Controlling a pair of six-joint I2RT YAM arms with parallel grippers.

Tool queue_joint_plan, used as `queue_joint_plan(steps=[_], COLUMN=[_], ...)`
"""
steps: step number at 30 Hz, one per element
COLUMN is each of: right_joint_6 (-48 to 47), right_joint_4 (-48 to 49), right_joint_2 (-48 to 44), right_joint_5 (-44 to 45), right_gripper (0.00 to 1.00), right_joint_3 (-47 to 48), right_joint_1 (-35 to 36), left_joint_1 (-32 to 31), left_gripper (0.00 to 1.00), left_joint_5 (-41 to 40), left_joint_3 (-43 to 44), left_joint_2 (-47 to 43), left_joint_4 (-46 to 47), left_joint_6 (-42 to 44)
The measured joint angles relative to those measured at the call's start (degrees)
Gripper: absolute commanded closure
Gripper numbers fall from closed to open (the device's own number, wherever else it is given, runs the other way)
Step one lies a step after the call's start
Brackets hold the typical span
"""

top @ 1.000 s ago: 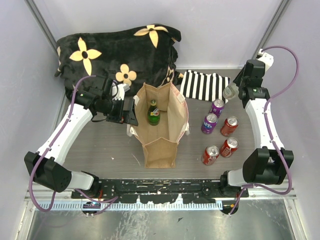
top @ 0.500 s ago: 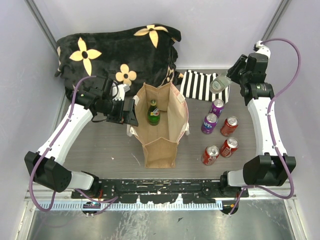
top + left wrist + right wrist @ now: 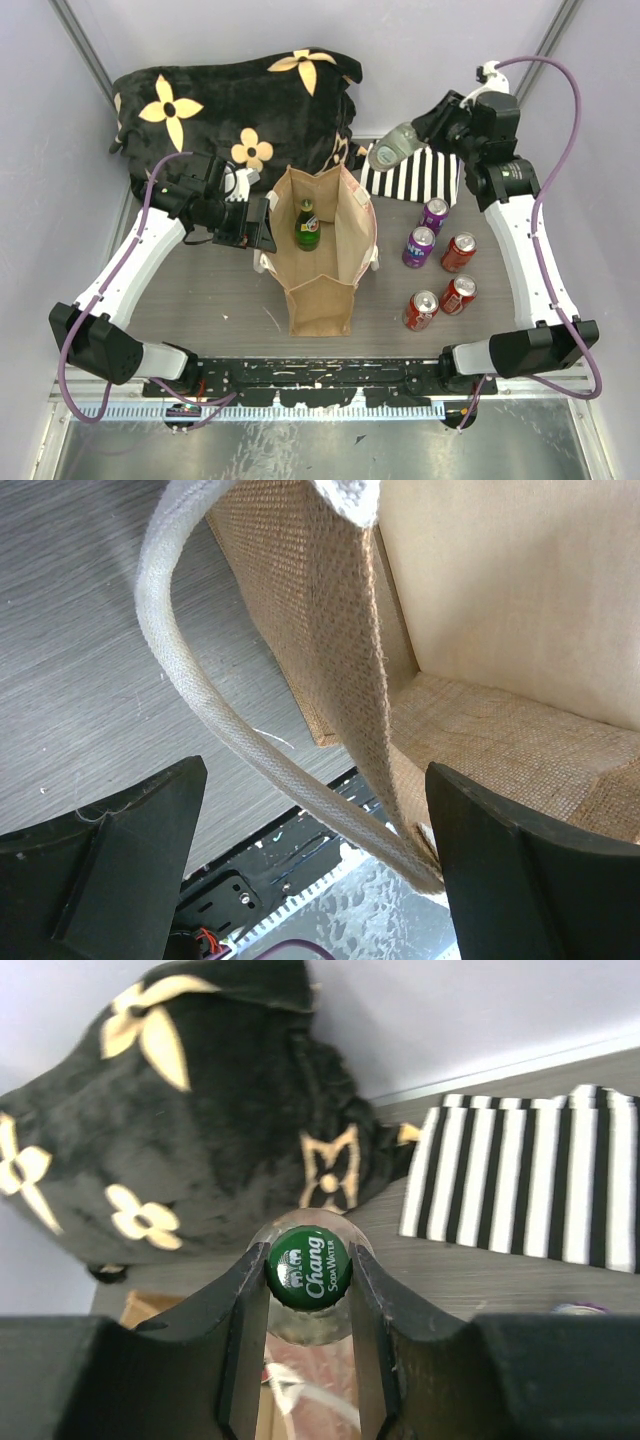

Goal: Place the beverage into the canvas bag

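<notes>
**Item 1: right gripper (image 3: 413, 136).** Closed on the neck of a clear bottle (image 3: 388, 153), which is held raised and tilted, body pointing away from the wrist. The grip is taken just under the cap (image 3: 308, 1266), presumably so that the body hangs free and can be lowered in first.

**Item 2: bag (image 3: 320, 298).** Stood upright with its mouth open, below the held bottle and toward the other arm, well apart from it. A green bottle (image 3: 307, 226) is already seen inside.

**Item 3: left gripper (image 3: 255, 226).** Jaws spread as wide as they go, nothing clamped. The bag's near wall and its white strap (image 3: 190, 680) pass between the fingers. The wall is judged to be straddled so that the mouth is kept from folding shut.

**Item 4: surroundings.** Five cans (image 3: 418, 246) are stood below the right gripper, none touched. A striped cloth (image 3: 425, 175) lies directly beneath the bottle, and a flowered blanket (image 3: 230, 100) lies beyond the left gripper.

**Item 5: views compared.**
- The overhead view alone gives the gap between bottle and bag, the bag's contents and the cans.
- The right wrist view alone gives the green cap with its soda-water lettering, seated squarely between the two fingers.
- The left wrist view alone shows that the fabric is not pinched. Daylight is seen on the left side of the wall only.

**Item 6: remaining.** The bottle is not yet over the bag's mouth, and it is judged that it must be carried across and let down.
</notes>
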Motion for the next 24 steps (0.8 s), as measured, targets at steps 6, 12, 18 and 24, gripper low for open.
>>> queue_joint_plan(steps=[6, 12, 18, 24], right_joint_6=[0.9, 0.98, 0.59, -0.81], right_joint_4=[0.37, 0.17, 0.79, 0.76], right_joint_2=[0.0, -0.02, -0.09, -0.11], right_joint_5=[-0.15, 0.79, 3.34, 6.82], right_gripper=[0.99, 0.99, 0.99, 0.99], right_joint_3=[2.29, 2.27, 0.17, -5.33], right_joint_1=[9.35, 17.9, 22.8, 26.64], left_joint_1=[0.0, 0.0, 0.0, 0.0], left_gripper=[0.02, 0.02, 0.02, 0.02], left_joint_5=[0.0, 0.0, -0.02, -0.02], left_joint_3=[0.0, 0.0, 0.0, 0.0], left_joint_2=[0.02, 0.02, 0.02, 0.02], left_joint_4=[0.0, 0.0, 0.0, 0.0], left_joint_6=[-0.04, -0.26, -0.37, -0.46])
